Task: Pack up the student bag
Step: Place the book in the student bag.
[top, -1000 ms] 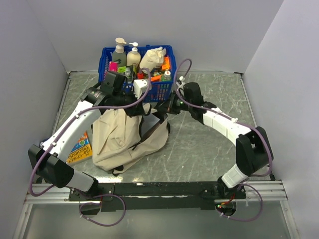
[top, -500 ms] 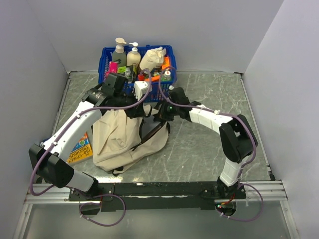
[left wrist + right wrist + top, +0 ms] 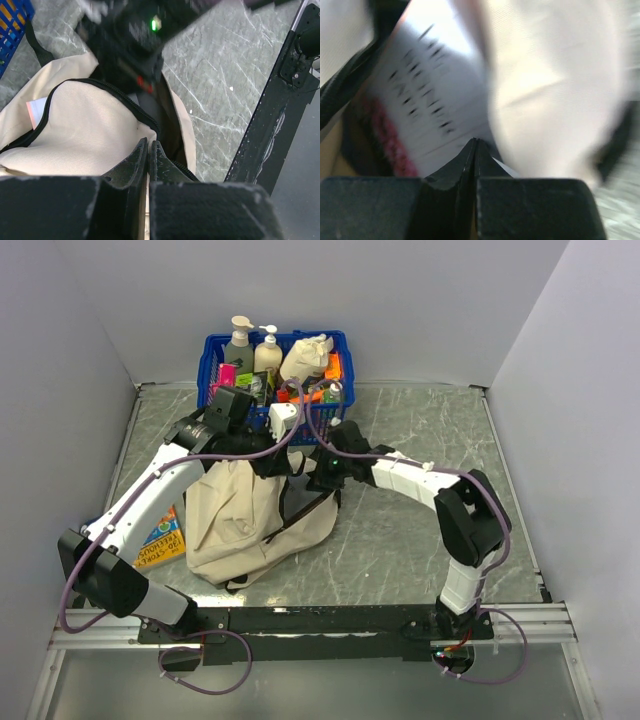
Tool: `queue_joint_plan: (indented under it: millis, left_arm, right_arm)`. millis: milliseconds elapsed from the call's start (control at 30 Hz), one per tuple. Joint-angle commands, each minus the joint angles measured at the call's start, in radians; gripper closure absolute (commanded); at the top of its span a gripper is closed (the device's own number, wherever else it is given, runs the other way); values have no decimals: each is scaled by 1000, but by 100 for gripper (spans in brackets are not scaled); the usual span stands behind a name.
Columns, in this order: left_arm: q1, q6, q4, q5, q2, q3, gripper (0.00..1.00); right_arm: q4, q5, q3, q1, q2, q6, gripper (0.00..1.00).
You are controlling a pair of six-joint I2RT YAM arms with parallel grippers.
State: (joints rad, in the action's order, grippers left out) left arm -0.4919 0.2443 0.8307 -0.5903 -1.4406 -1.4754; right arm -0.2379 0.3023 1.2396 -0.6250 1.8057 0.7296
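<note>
We're at the loading step, I think. The bag (image 3: 255, 525) is lying on the surface (image 3: 420, 540) with the left end effector (image 3: 149, 150) seemingly pinching its zipper edge. The right end effector (image 3: 474, 147) is pressed together at the opening. Next we're probably needing that opening held wide.

Grey marbled table (image 3: 455, 425), pale walls (image 3: 420, 300)

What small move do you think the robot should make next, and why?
Probably nudge the right gripper slightly deeper into the bag. Shut, it sits at the open mouth facing printed paper, while the left gripper seems to pinch that mouth open.
</note>
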Motion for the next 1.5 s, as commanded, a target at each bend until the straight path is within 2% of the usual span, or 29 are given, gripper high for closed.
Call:
queue_joint_plan:
  millis: [0, 100, 133, 267, 500, 833, 933, 967, 1000, 1133, 1300, 1367, 1467]
  left_arm:
    - [-7, -10, -65, -62, 49, -8, 99]
    - [-7, -5, -53, -68, 54, -13, 99]
    - [-7, -2, -50, -69, 52, -13, 99]
    - [-7, 6, -41, -75, 48, -14, 99]
    - [-5, -7, -56, -92, 42, -17, 99]
    - [-7, -8, -61, -77, 43, -34, 99]
    - [-5, -14, -71, -82, 43, -34, 99]
    - [-7, -17, -74, -83, 43, -34, 99]
    - [-5, -17, -77, -85, 43, -34, 99]
    - [-7, -23, -84, -86, 40, -36, 99]
    - [-7, -27, -85, -86, 37, -52, 99]
    - [-7, -25, -87, -82, 42, -53, 99]
    - [-7, -30, -91, -75, 43, -51, 99]
  right_arm:
    - [-156, -199, 44, 61, -63, -73, 86]
    - [-186, -317, 47, 65, -81, -119, 78]
    - [-182, -340, 34, 65, -92, -149, 70]
    - [-182, -403, 9, 62, -146, -197, 63]
    - [-179, -347, 52, 22, -103, -216, 63]
    - [-170, -305, 120, -116, 14, -150, 72]
    - [-134, -244, 89, -133, -3, -112, 75]
    - [-100, -180, 36, -133, -18, -87, 76]
    - [2, -134, 3, -133, -35, -76, 77]
    - [147, 27, -78, -125, -78, -18, 78]
    - [305, 239, -120, -105, -37, 62, 79]
    - [403, 279, -150, -93, -16, 123, 79]
    - [455, 308, -141, -91, 9, 160, 79]
